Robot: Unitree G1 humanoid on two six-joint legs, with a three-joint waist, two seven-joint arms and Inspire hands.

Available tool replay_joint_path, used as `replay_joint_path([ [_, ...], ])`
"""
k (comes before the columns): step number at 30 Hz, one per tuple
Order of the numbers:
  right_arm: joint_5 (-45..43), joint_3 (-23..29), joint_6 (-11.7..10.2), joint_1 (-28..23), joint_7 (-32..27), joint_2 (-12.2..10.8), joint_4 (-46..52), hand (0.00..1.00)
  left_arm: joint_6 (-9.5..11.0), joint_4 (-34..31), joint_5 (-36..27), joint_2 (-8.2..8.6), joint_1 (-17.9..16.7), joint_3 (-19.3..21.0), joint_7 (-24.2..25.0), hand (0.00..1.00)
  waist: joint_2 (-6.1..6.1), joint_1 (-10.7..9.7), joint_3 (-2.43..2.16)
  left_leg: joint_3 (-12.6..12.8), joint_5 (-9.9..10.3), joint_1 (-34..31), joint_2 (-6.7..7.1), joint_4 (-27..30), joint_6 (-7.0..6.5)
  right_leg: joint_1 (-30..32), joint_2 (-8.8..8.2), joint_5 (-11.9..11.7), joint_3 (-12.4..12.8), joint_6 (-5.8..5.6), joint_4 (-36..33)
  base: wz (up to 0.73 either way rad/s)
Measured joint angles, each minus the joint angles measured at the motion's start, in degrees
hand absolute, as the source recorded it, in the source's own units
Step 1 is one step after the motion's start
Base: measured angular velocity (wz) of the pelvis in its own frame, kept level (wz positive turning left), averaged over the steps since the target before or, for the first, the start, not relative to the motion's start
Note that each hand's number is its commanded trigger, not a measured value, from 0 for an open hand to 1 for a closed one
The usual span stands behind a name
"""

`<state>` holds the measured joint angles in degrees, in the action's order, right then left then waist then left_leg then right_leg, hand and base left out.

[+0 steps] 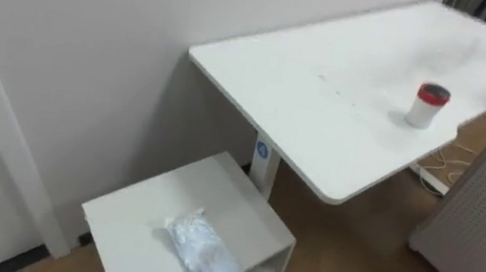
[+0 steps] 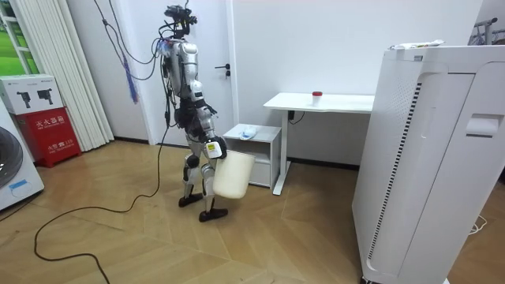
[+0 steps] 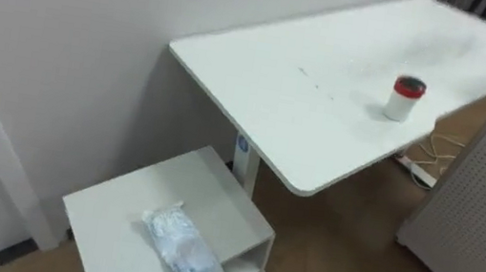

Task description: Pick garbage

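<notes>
Two items — plastic wrapper [image 1: 204, 256] on low cabinet [image 1: 166, 197], red-capped cup [image 1: 428, 105] on desk [image 1: 305, 107].

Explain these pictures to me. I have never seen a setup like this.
This is a two-legged humanoid robot doing housework. The room view comes from a camera standing in the room: the robot stands by a low cabinet, with a pale bin at one robot hand; its grip is too small to judge. The two eye views come from its head, looking down: a crumpled plastic bag lies on the cabinet, and a white jar with a red lid stands on the desk beside it. The bag is probably the garbage.
</notes>
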<state>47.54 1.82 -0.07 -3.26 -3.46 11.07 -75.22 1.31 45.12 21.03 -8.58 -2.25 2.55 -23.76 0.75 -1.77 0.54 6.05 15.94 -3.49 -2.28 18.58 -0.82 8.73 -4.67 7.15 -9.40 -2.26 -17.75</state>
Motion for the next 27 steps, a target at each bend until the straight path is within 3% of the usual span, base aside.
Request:
replay_joint_path([
  [3,-0.11,-0.3,-0.59,1.35,0.93,0.11,-0.94,1.0,1.5,-2.38,0.09,-0.3,0.97,-1.15,-2.07,0.0,-0.38,-1.05,0.25,0.03,-0.27,-0.1,-0.07,-0.92,0.33,1.01,0.1,0.41,0.01,0.24,-0.28,-0.06],
  [7,-0.36,-2.05,-1.39,3.03,2.08,0.16,-1.8,1.0,1.78,-2.38,2.27,-1.28,5.32,-4.1,-3.6,0.0,-1.17,-1.58,0.44,0.49,-0.27,-2.68,0.01,-0.04,0.32,3.92,0.0,0.4,0.67,0.27,-1.1,-0.09],
  [11,-0.49,-4.02,-1.91,4.76,2.98,0.22,-2.94,1.0,2.9,-0.95,2.87,-1.4,9.48,-6.29,-5.57,0.0,-1.04,-2.83,0.7,1.6,-0.27,-4.69,-0.12,1.18,0.31,6.09,-0.43,0.35,0.61,0.33,-2.12,-0.09],
  [15,-0.5,-5.2,-2.5,6.57,3.62,0.66,-2.93,1.0,3.02,0.4,3.5,-1.43,12.98,-8.62,-6.07,0.0,-0.27,-4.34,1.39,2.81,-0.12,-8.46,-0.11,3.2,0.15,10.71,-0.7,0.06,1.08,0.81,-4.28,-0.15],
  [19,0.75,-6.7,-3.32,7.32,3.58,1.71,-2.97,1.0,3.05,5.84,3.25,-1.47,18.95,-10.85,-7.92,0.0,0.76,-6.23,2.3,3.25,0.15,-13.38,-0.08,6.63,-0.23,15.8,-1.31,0.11,1.38,1.21,-7.7,-0.05],
  [22,3.7,-8.35,-3.62,7.38,3.64,2.61,-3.23,1.0,3.08,6.72,3.32,-1.68,22.32,-12.38,-9.64,0.0,0.76,-6.92,2.44,3.39,0.44,-17.14,-0.2,8.99,-0.32,19.62,-1.44,-0.17,1.66,1.69,-9.8,-0.02],
  [27,4.19,-9.58,-3.6,7.95,3.6,2.91,-3.63,1.0,4.1,9.37,3.38,-2.05,24.74,-13.03,-11.96,0.0,-0.03,-9.14,2.93,4.92,1.42,-20.11,-0.96,12.32,-0.06,23.6,-1.25,0.3,3.27,2.63,-13.2,-0.19],
])
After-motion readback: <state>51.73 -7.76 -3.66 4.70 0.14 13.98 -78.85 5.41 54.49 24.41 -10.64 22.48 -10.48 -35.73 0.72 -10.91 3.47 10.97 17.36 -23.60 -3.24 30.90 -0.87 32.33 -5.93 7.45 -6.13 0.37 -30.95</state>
